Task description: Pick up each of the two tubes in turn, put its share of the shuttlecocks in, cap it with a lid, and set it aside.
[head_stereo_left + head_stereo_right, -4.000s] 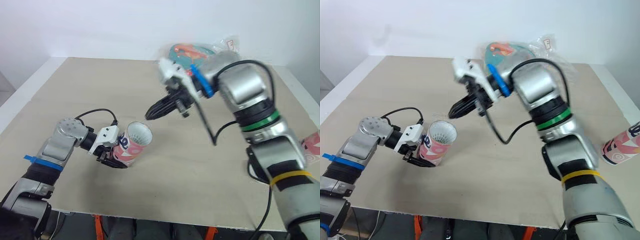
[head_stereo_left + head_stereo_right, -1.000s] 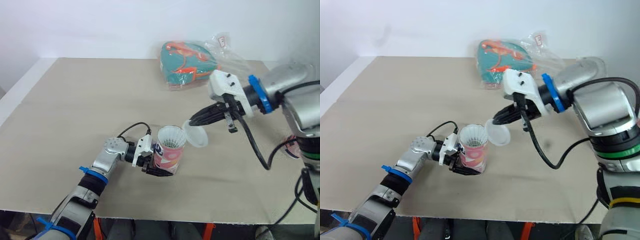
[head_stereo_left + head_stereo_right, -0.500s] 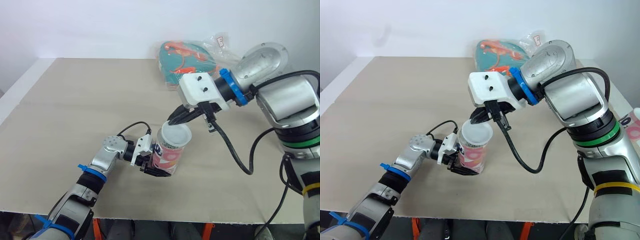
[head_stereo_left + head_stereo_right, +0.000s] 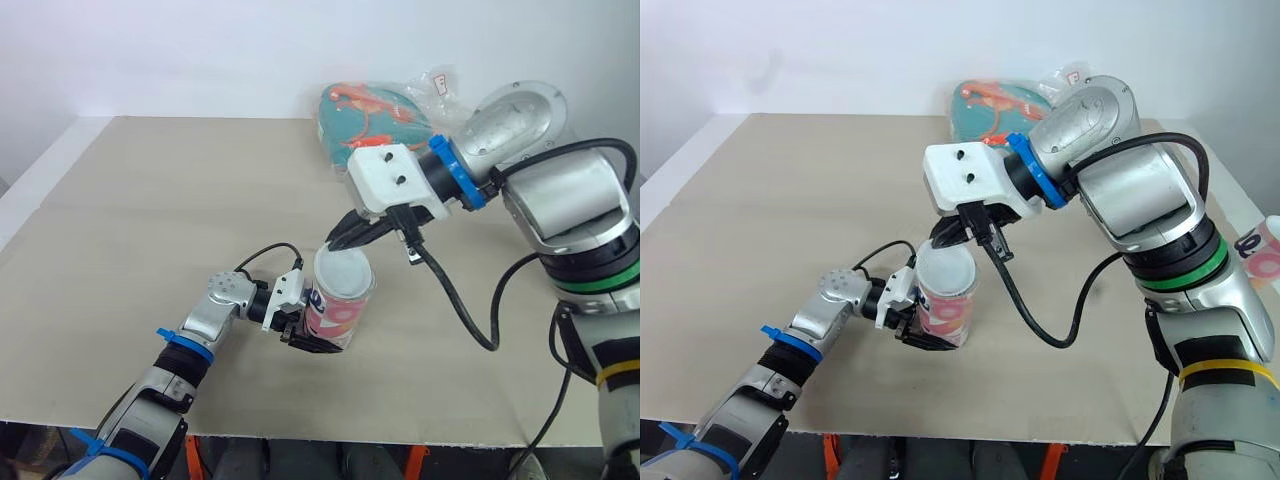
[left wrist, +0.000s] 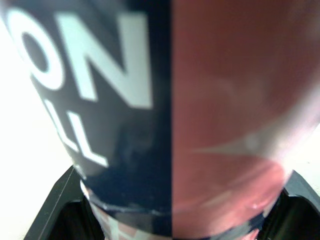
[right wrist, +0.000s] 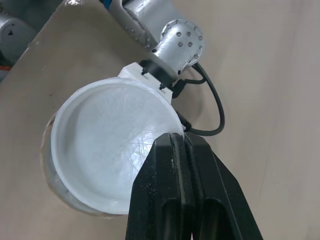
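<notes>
A pink and dark blue tube [image 4: 338, 314] stands upright on the table's front middle, with my left gripper [image 4: 300, 331] shut on its lower part from the left. In the left wrist view the tube [image 5: 170, 115] sits between the black fingers [image 5: 52, 212]. A translucent white lid [image 4: 343, 272] lies over the tube's mouth. My right gripper [image 4: 340, 238] is shut on the lid's far rim. The right wrist view shows the lid [image 6: 110, 145] pinched in the gripper [image 6: 182, 139], with the tube's rim peeking out on one side. A second pink tube [image 4: 1262, 248] shows at the far right edge.
A teal and orange bag [image 4: 375, 115] in clear plastic lies at the table's back, behind my right arm. A black cable loops from the right wrist over the table [image 4: 150, 200] to the right of the tube. The table's front edge runs close behind my left forearm.
One second ago the right gripper held the lid beside the tube on its right. It has since carried the lid left and down onto the tube's mouth. The left gripper has kept its hold.
</notes>
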`<act>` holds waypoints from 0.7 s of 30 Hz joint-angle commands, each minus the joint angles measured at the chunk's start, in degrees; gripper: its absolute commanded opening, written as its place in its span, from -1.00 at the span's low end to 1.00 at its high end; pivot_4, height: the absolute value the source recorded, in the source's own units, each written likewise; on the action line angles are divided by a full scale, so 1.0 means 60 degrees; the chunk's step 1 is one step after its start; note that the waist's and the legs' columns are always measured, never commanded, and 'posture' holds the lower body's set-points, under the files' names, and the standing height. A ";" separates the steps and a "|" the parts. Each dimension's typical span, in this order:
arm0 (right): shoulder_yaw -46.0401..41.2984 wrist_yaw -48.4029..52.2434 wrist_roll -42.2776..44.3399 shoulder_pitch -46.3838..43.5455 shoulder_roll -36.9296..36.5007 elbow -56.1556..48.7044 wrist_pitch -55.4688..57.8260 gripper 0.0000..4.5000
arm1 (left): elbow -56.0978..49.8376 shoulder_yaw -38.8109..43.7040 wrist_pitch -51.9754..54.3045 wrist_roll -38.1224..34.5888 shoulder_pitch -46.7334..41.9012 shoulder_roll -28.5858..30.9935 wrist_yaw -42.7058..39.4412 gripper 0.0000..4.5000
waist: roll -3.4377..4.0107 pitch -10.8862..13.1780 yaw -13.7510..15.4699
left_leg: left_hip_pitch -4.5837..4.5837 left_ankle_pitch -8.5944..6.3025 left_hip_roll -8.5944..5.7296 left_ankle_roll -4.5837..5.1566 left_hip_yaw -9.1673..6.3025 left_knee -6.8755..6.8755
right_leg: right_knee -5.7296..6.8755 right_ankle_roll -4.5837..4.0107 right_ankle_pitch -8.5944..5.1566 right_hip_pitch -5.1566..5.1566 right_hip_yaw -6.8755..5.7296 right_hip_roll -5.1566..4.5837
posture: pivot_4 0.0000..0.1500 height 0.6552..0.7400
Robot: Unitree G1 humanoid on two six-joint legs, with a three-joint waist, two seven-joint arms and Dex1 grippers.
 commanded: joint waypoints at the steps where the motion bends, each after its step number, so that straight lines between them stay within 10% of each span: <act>1: -0.0073 0.0306 0.0080 -0.0022 -0.0145 -0.0395 -0.0092 -0.93 | 0.0227 -0.0183 0.0192 0.0281 0.0234 0.0133 -0.0009 0.32 | 0.0000 0.0000 0.0000 | 0.0000 0.0000 0.0000 0.0000 0.0000 0.0000 | 0.0000 0.0000 0.0000 0.0000 0.0000 0.0000 | 1.00 0.97; 21: 0.0762 0.0666 0.0385 -0.0618 0.0000 0.0554 -0.0845 -0.93 | 0.0248 -0.0082 0.0168 0.0292 0.0258 0.0097 0.0180 0.32 | -0.0001 -0.0003 -0.0004 | 0.0020 0.0003 0.0006 0.0002 -0.0002 -0.0001 | 0.0000 -0.0012 0.0005 0.0016 -0.0010 0.0001 | 1.00 0.97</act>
